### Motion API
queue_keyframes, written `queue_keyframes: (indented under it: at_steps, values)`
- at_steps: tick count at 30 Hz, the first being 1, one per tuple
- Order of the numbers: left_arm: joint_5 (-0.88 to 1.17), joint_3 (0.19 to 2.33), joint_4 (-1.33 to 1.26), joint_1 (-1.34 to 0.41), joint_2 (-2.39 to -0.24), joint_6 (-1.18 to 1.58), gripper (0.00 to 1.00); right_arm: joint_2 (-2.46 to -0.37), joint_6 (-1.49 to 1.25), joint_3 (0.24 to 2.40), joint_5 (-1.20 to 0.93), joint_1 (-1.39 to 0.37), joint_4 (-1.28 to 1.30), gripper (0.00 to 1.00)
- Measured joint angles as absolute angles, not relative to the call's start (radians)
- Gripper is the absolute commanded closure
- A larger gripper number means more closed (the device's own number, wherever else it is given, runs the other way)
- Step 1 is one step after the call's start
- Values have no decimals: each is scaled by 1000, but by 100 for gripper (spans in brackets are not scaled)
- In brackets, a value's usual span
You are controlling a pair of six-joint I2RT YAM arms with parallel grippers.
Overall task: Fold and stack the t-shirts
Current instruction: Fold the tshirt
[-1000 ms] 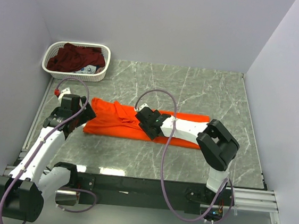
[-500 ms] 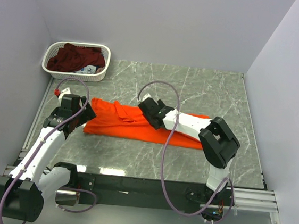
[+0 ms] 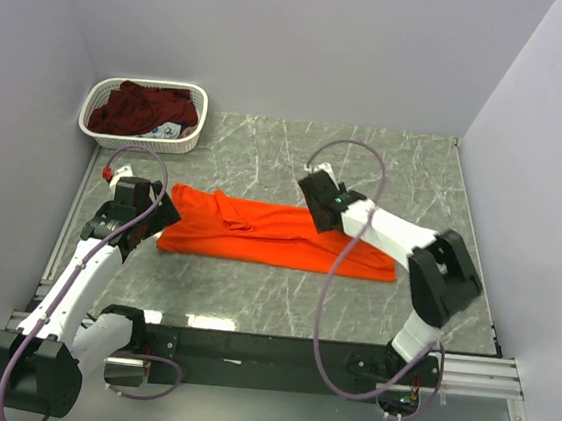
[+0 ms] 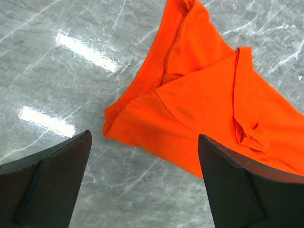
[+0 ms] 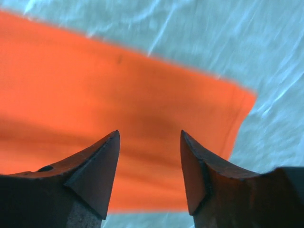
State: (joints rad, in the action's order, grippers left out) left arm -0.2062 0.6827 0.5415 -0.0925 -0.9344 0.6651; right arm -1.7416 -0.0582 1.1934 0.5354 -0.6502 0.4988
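Open marble on the table [image 3: 397,162] behind the orange t-shirt [image 3: 248,237]: you can pass there from the basket [image 3: 190,137] across to the right wall [image 3: 543,158]. The basket, heaped with the maroon t-shirt [image 3: 139,107], blocks the far left corner. A second bare strip runs in front of the orange shirt. Left gripper [image 4: 145,137] sits just off the shirt's left end, jaws wide with nothing between them. Right gripper [image 5: 149,137] is over the shirt's right part, jaws apart. Its forearm bars your way across that end, and the purple cable [image 3: 353,146] arches above.
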Motion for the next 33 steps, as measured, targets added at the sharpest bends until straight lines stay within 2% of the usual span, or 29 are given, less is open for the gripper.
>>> queue_keyframes:
  at_steps: [6, 10, 15, 20, 24, 33]
  values:
    - [-203, 682, 540, -93, -934, 665, 0, -1501, -239, 973, 485, -651, 550, 39]
    - [-199, 682, 540, -93, -934, 665, 1, -1457, -376, 904, 449, -585, 595, 37]
    - [-199, 682, 539, -93, -933, 665, 1, -1298, -564, 787, 348, -397, 596, 10]
    - [-198, 682, 538, -93, -932, 665, 0, -1127, -743, 677, 250, -287, 540, 1]
    - [-196, 678, 537, -93, -930, 665, 1, -1066, -852, 603, 190, -217, 484, 0]
    - [-195, 678, 537, -93, -926, 665, 1, -1071, -982, 559, 151, -137, 412, 0]
